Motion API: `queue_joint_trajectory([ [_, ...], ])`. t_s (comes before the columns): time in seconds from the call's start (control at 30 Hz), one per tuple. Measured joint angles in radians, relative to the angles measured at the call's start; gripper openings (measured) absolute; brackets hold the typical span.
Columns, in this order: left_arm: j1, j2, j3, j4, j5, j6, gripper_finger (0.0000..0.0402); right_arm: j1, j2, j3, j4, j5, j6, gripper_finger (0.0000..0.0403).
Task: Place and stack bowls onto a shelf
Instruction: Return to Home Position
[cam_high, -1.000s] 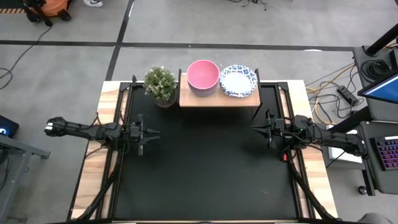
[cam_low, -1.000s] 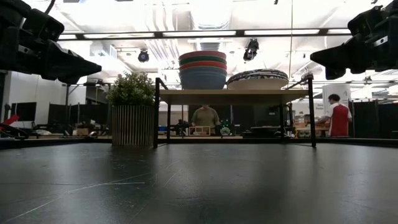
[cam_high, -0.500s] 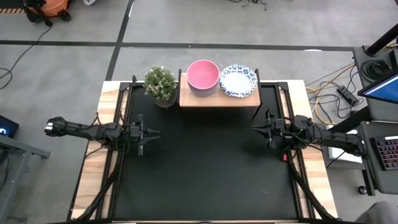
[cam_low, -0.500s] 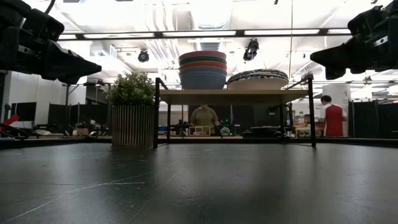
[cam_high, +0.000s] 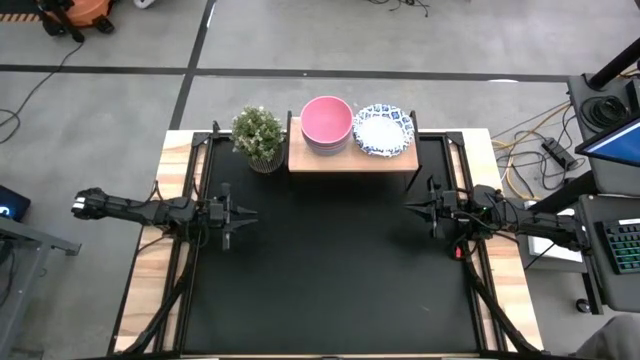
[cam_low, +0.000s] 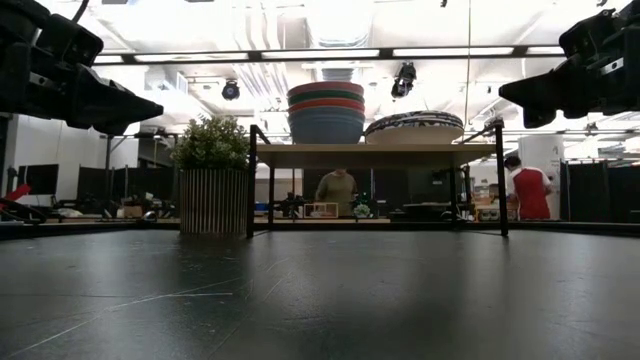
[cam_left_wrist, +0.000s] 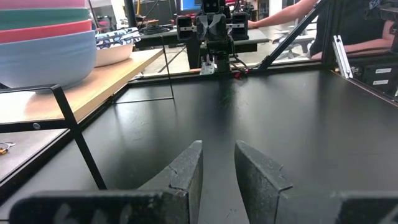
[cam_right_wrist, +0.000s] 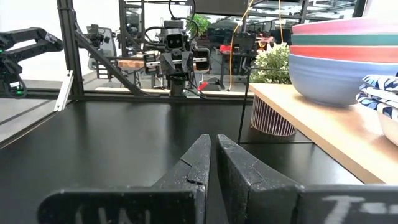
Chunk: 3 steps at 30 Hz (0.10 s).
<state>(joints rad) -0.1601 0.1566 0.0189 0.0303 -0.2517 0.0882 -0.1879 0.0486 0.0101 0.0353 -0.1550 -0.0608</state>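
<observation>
The light-wood shelf (cam_high: 350, 157) stands at the table's far edge. On its left part sits a stack of solid bowls (cam_low: 326, 112): pink on top, then green, red, and blue at the bottom. Beside it on the right sits a stack of white bowls with blue-patterned rims (cam_high: 383, 130). Both stacks rest on the shelf board by their lowest bowl. My left gripper (cam_high: 250, 214) hovers over the table's left part, fingers a little apart and empty. My right gripper (cam_high: 408, 208) hovers over the right part, shut and empty. Both point at each other.
A small potted plant (cam_high: 258, 135) stands on the table just left of the shelf. The black tabletop (cam_high: 330, 270) stretches between and in front of the grippers. People show in the room behind the shelf (cam_low: 338, 190).
</observation>
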Motion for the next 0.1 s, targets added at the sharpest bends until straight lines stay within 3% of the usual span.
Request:
queue_joint_trajectory([
  [0.1,0.000,0.000,0.000,0.000,0.000,0.000,0.0076,0.000,0.000,0.000,0.000,0.000,-0.001,0.0018],
])
